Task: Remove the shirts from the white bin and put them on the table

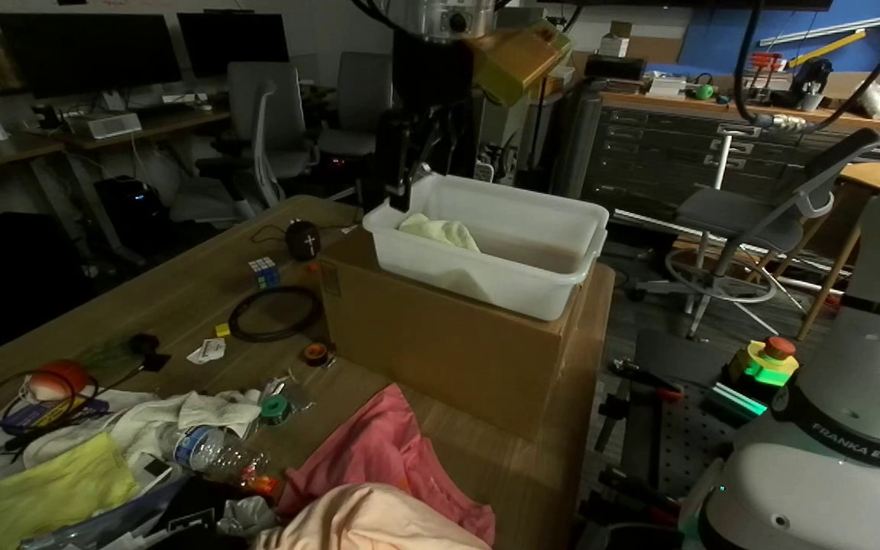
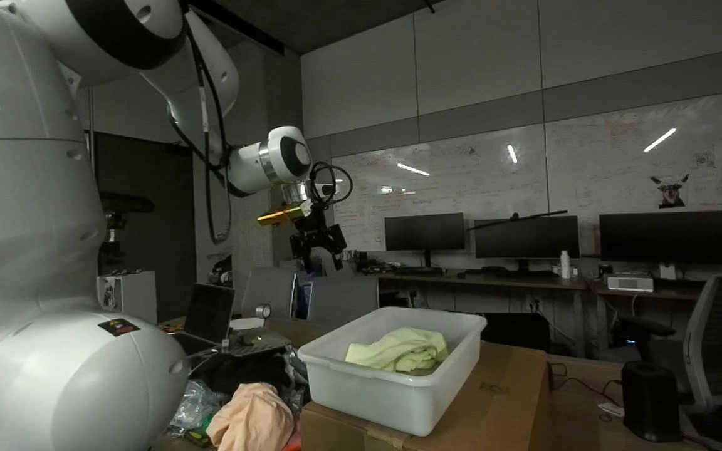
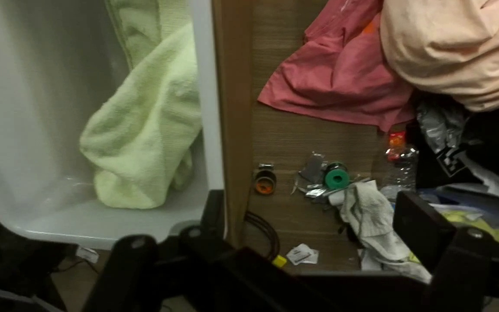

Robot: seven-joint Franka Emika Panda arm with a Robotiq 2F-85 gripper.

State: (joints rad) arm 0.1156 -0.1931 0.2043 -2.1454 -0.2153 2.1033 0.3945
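The white bin [image 1: 532, 294] stands on a cardboard box in both exterior views. A crumpled pale yellow-green cloth [image 2: 402, 351] lies inside it; in the wrist view the cloth [image 3: 145, 138] rests against the bin wall nearest the table. A pink shirt [image 1: 386, 451] and a peach shirt [image 1: 379, 519] lie on the wooden table [image 1: 478, 439]. The wrist view also shows the pink shirt [image 3: 340, 82] and the peach shirt [image 3: 457, 47]. My gripper [image 3: 316, 219] is wide open and empty. In an exterior view the gripper [image 2: 323, 260] hangs above the bin's level.
The cardboard box [image 1: 440, 347] raises the bin above the table. Around it lie a cable coil [image 1: 276, 313], a puzzle cube [image 1: 264, 271], a plastic bottle [image 1: 215, 451], a green-ended spool [image 1: 275, 409] and a yellow cloth [image 1: 50, 485]. A black speaker [image 2: 651, 401] stands beside the box.
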